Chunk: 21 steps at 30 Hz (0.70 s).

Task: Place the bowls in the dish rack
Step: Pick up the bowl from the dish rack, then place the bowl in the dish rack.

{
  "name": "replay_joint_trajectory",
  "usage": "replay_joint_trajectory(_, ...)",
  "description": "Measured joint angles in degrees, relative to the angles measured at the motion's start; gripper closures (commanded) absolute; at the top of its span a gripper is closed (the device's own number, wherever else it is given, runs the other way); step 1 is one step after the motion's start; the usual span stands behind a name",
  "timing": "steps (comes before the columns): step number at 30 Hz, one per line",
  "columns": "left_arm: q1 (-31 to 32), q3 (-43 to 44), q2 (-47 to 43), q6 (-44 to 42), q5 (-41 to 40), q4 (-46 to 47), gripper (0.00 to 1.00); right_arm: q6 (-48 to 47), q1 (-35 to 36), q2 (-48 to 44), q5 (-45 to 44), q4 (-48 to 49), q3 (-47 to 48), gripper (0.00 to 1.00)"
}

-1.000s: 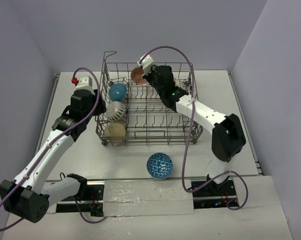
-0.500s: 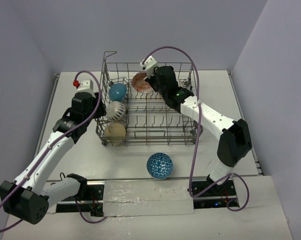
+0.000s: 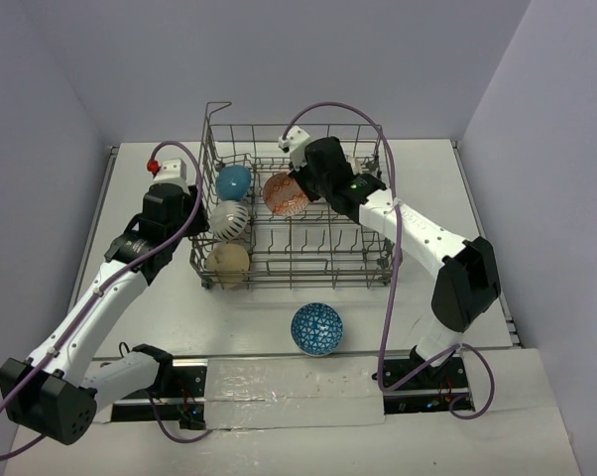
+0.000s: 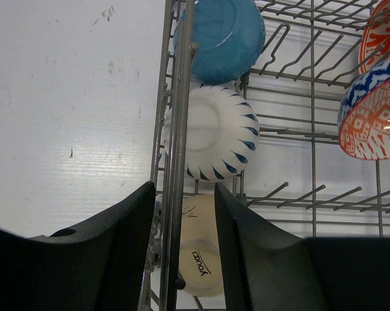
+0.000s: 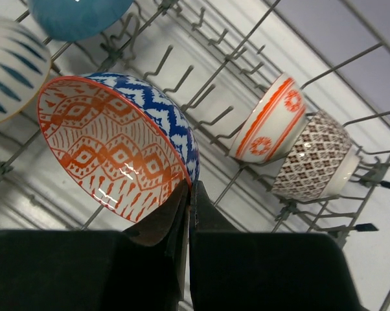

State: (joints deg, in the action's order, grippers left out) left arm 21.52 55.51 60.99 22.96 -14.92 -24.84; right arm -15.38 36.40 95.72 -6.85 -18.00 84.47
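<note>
7 bowls in all. The right gripper [image 5: 187, 188] is clenched on the rim of 1 orange-and-blue patterned ceramic bowl [image 5: 111, 146], tilted inside the large grey wire dish rack [image 3: 308, 268]. 5 more stand in the rack: teal bowl [image 4: 217, 35], white blue-striped bowl [image 4: 211, 133], cream bowl [image 4: 198, 256], orange-and-white bowl [image 5: 266, 126], brown-patterned bowl [image 5: 315, 159]. 1 blue mosaic bowl [image 3: 316, 328] lies on the table before the rack. The left gripper [image 4: 182, 194] is released, jaws astride the rack's left wall.

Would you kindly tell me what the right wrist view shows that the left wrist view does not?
Only the right wrist view: the right gripper shut on the rim of the orange-lined bowl, and a brown patterned bowl leaning among the tines. Only the left wrist view: the left gripper, open, its fingers either side of the side wall of the dish rack, a cream bowl inside it, and bare table beside it. Both: the orange-lined bowl, the teal bowl, the blue-striped white bowl and the dish rack wires.
</note>
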Motion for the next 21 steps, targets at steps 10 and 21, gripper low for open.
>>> replay_joint_trajectory(10,0.0,0.0,1.0,-0.9,0.0,-0.4,0.53,2.6,0.0,3.8,6.0,-7.6,5.1,1.0)
replay_joint_trajectory(21,0.0,0.0,1.2,-1.2,0.1,-0.7,0.52,3.8,-1.0,4.5,11.0,-10.5,5.3,1.0)
